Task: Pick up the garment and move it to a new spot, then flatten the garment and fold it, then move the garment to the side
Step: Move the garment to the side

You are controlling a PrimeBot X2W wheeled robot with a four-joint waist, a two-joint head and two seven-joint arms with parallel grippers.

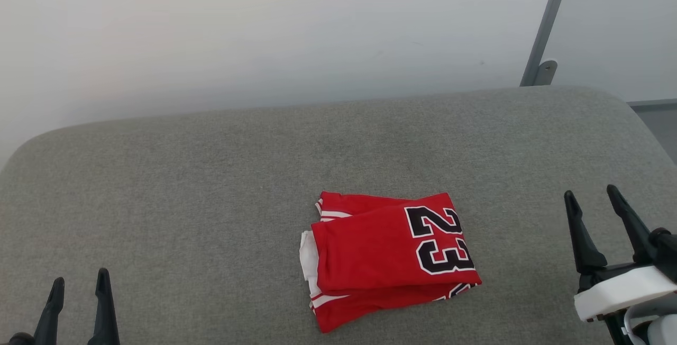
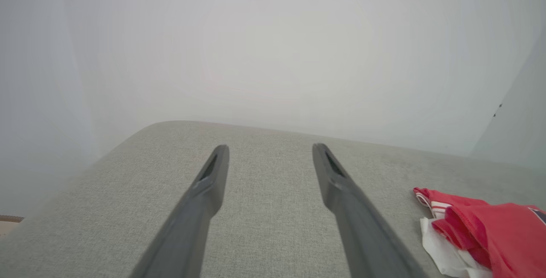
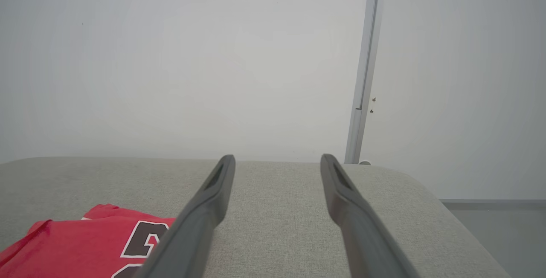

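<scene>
The garment (image 1: 389, 257), a red jersey with a black 23, lies folded into a compact bundle on the grey fabric surface (image 1: 211, 186), a little right of centre and near the front. White edging shows at its left end. My left gripper (image 1: 79, 287) stands open at the lower left, far from the jersey. At the lower right, my right gripper (image 1: 592, 199) is open, apart from the jersey's right edge. In the left wrist view the garment (image 2: 490, 231) lies to the right of the open left gripper (image 2: 269, 152). In the right wrist view the garment (image 3: 81, 248) lies left of the open right gripper (image 3: 277, 163).
The grey surface has rounded back corners and ends at a pale wall (image 1: 264, 33). A grey metal post (image 1: 545, 33) stands behind the back right corner. Bare grey fabric stretches left of and behind the jersey.
</scene>
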